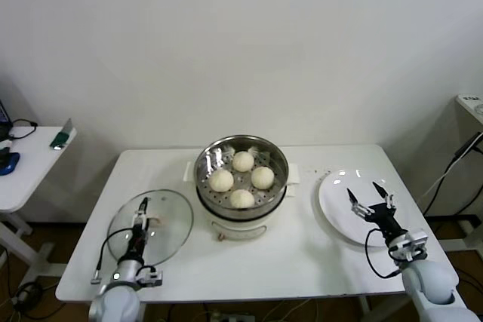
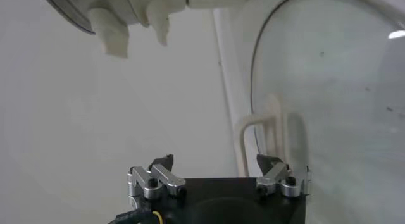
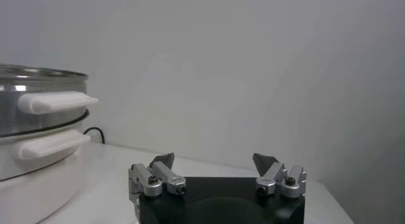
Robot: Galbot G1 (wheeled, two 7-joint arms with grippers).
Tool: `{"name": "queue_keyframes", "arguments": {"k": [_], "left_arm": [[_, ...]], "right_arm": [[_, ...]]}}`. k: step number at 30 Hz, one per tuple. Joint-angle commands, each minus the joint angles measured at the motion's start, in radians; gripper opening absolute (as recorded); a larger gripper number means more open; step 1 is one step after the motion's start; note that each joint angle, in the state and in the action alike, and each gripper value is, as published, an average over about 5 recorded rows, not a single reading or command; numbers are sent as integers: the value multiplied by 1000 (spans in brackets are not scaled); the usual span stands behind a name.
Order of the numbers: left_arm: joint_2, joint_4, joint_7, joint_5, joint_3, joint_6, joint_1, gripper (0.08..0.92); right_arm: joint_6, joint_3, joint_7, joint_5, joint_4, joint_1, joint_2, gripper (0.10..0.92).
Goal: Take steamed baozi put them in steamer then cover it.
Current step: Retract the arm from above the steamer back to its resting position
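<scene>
On the white table (image 1: 317, 262), seen from the head camera:

Steamer: a round steel basket (image 1: 241, 175) is seated on a cream-white electric pot base (image 1: 241, 225) at the table's centre, uncovered.

Baozi: four steamed baozi (image 1: 242, 180) are seen inside the basket, set at 12, 3, 6 and 9 o'clock of its perforated floor, close together.

Cover: the glass lid (image 1: 162, 224) is laid flat on the table at 8 o'clock of the steamer, just beside the pot base; its cream-white bar handle (image 2: 272, 127) is shown in the left wrist view.

Left gripper (image 1: 142, 213): it is held over the lid near the handle, fingers spread wide, nothing pinched.

Right gripper (image 1: 370, 200): it is poised above the white plate (image 1: 336, 197) at 3 o'clock of the steamer, fingers spread wide, nothing held.

Plate: it is set near the table's right edge, apart from the pot base.
</scene>
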Motion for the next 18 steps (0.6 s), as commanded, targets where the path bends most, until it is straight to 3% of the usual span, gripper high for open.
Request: {"name": "queue_keyframes", "arguments": {"k": [1, 6, 18], "left_arm": [[8, 31, -16, -33, 15, -1, -30, 823], [11, 43, -6, -44, 16, -9, -32, 781], [15, 37, 25, -78, 18, -22, -27, 411]], "right_arm": [[7, 0, -9, -27, -11, -4, 8, 823], [13, 3, -17, -41, -26, -4, 16, 823], [22, 12, -25, -56, -44, 2, 31, 823]]}}
